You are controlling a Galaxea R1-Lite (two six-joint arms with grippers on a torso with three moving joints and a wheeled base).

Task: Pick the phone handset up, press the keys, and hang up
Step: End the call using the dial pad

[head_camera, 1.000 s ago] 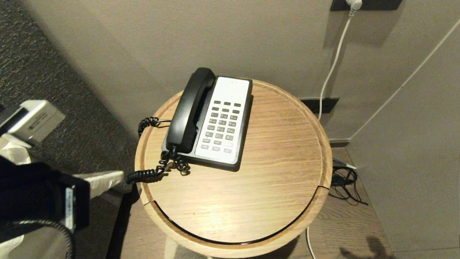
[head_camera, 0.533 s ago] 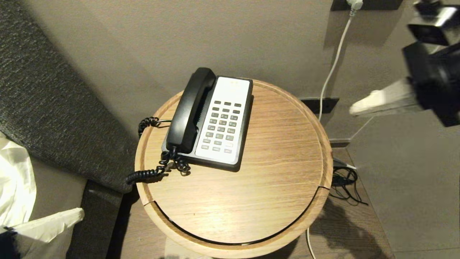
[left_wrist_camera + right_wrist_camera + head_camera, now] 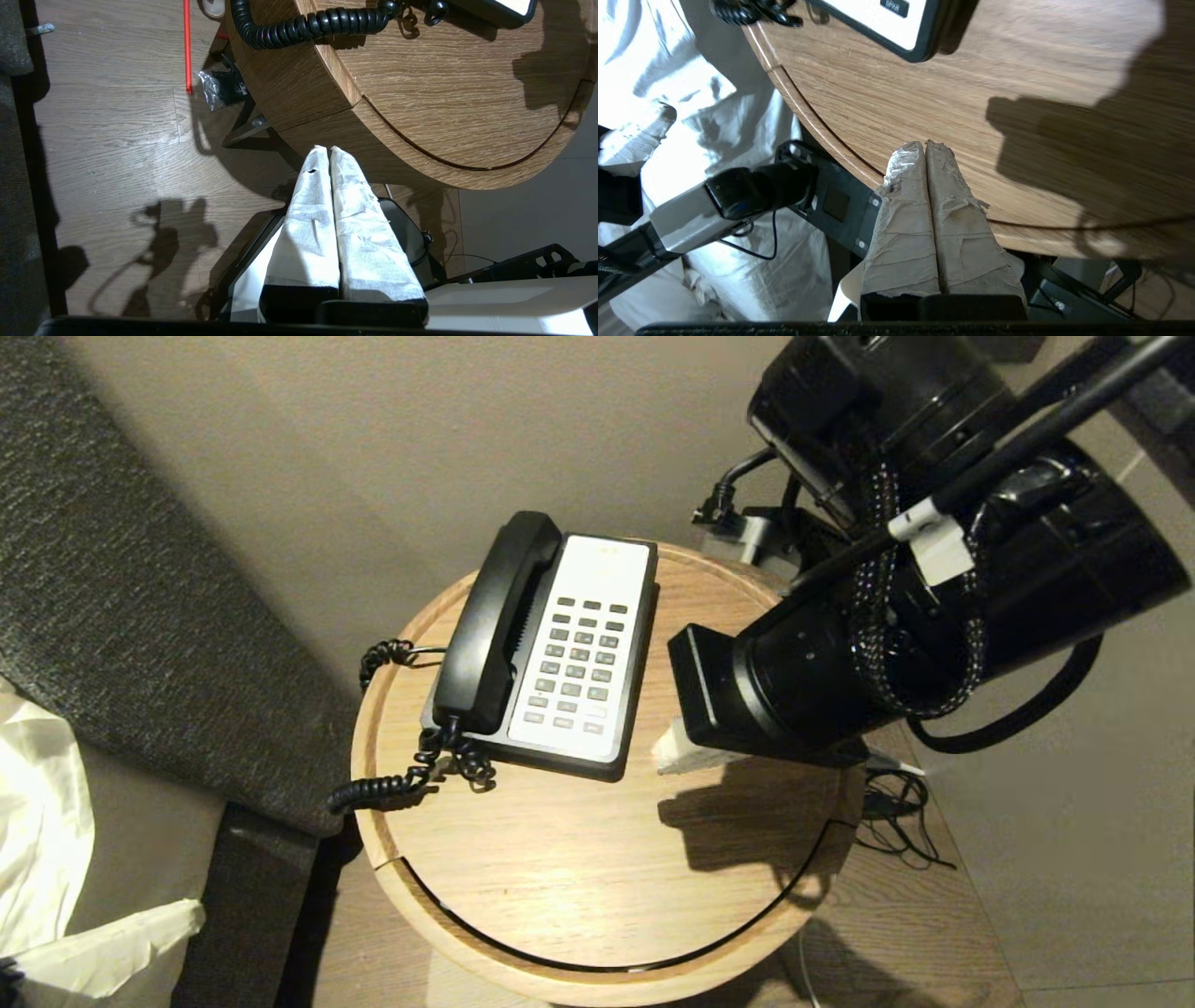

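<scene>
The phone handset (image 3: 490,625) lies in its cradle on the left side of the black-and-white phone base (image 3: 607,569), on a round wooden table (image 3: 597,859). The keys (image 3: 577,663) sit in the white faceplate. The coiled cord (image 3: 392,784) hangs over the table's left edge and also shows in the left wrist view (image 3: 303,25). My right gripper (image 3: 670,756) is shut and empty, low over the table just right of the base's near corner; its taped fingertips (image 3: 908,154) hover over the wood. My left gripper (image 3: 327,151) is shut and empty, below the table's front-left rim.
A dark upholstered panel (image 3: 112,569) stands to the left, with white bedding (image 3: 37,803) below it. The wall is close behind the table. Loose cables (image 3: 896,812) lie on the floor at right. My right arm's bulk (image 3: 934,579) covers the table's far right.
My right arm has swung in from the upper right to over the table beside the phone. My left gripper has dropped back to the lower left. The phone has not moved.
</scene>
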